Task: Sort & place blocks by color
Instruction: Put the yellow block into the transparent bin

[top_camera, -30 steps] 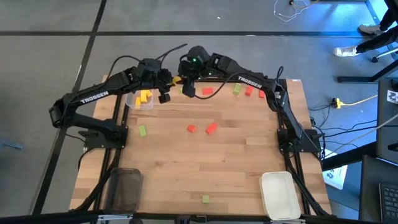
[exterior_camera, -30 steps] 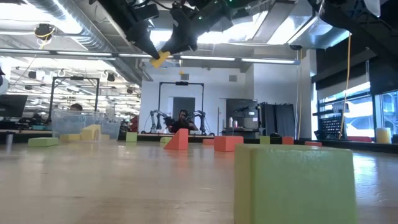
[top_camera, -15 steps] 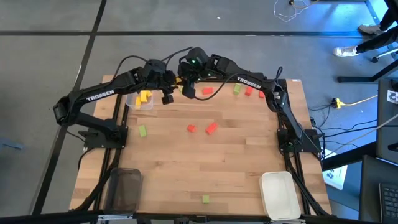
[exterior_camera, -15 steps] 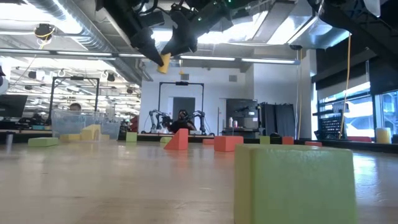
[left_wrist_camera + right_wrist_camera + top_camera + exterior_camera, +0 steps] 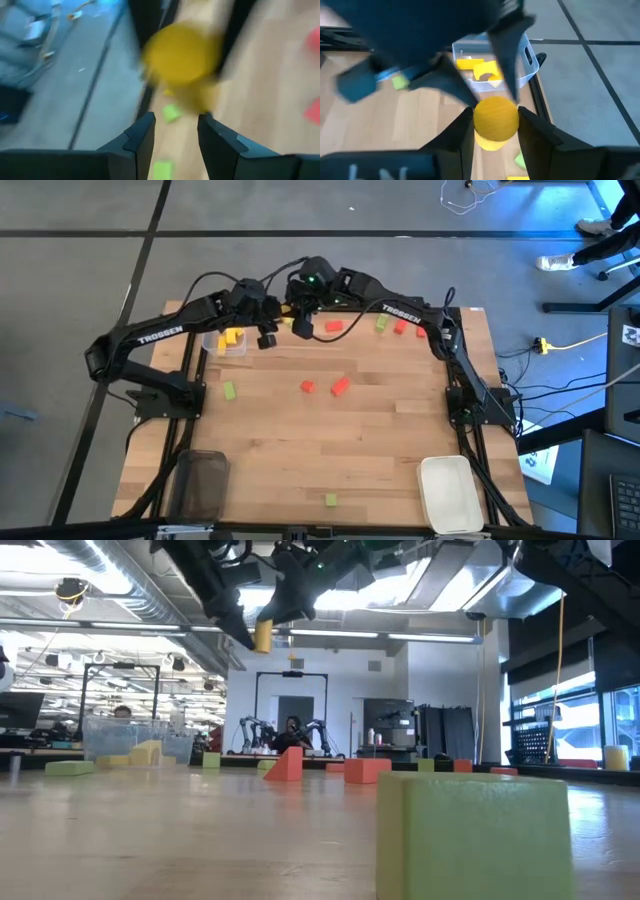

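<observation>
My right gripper (image 5: 495, 131) is shut on a yellow block (image 5: 495, 121), high over the table's far edge (image 5: 284, 308). In the low view the block (image 5: 262, 637) stands upright in the air. My left gripper (image 5: 176, 120) is open and faces it from the left (image 5: 267, 335). The block (image 5: 182, 55) lies just beyond the left fingertips, and I cannot tell whether they touch it. A clear tray (image 5: 214, 346) at the far left holds yellow blocks (image 5: 475, 65). Red (image 5: 340, 386) and green (image 5: 229, 390) blocks lie loose on the table. My right gripper pinches the yellow block by two opposite sides (image 5: 479, 125) between its two fingers. The fingers slant down from the table's right. The block is lifted clear, well above the table, with its rounded end toward the wrist camera.
More red (image 5: 333, 326) and green (image 5: 381, 323) blocks lie along the far edge, and one green block (image 5: 330, 500) sits near the front. A dark tray (image 5: 198, 480) stands at the near left corner, a white tray (image 5: 448, 492) at the near right.
My left arm has swung a little toward the right gripper, and its gripper has tipped slightly at the yellow block. My right gripper has kept almost still, but the block has turned upright.
</observation>
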`<control>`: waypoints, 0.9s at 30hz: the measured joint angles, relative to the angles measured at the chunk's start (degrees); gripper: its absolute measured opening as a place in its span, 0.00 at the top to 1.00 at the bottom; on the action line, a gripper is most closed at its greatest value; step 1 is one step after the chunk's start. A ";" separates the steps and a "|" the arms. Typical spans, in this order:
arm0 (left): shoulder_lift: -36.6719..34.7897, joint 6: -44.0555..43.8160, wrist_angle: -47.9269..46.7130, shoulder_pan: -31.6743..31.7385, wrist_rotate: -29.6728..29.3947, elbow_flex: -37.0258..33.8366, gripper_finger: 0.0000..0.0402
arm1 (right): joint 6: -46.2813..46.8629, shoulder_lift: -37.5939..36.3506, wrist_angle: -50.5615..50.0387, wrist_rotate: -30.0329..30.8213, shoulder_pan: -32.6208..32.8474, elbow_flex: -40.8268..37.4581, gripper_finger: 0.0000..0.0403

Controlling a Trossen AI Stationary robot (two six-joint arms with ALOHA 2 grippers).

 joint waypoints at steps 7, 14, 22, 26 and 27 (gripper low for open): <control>-4.54 -3.19 -5.31 0.33 -7.13 0.00 0.66 | -0.02 0.00 2.28 -1.75 -0.12 0.04 0.70; -11.35 -2.50 -8.68 0.41 -2.25 -0.01 0.66 | 0.24 0.00 5.30 -7.60 -1.10 0.02 0.70; -19.47 3.17 -8.61 -4.17 -0.86 -0.01 0.66 | 9.10 0.04 6.26 -18.59 -4.06 -0.05 0.70; -22.06 1.50 -8.47 -6.78 -0.93 0.00 0.66 | 10.96 0.04 6.97 -19.29 -4.76 -0.05 0.70; -22.49 0.53 -8.23 -7.18 -0.92 0.00 0.66 | 11.04 0.04 6.91 -19.33 -4.85 -0.05 0.70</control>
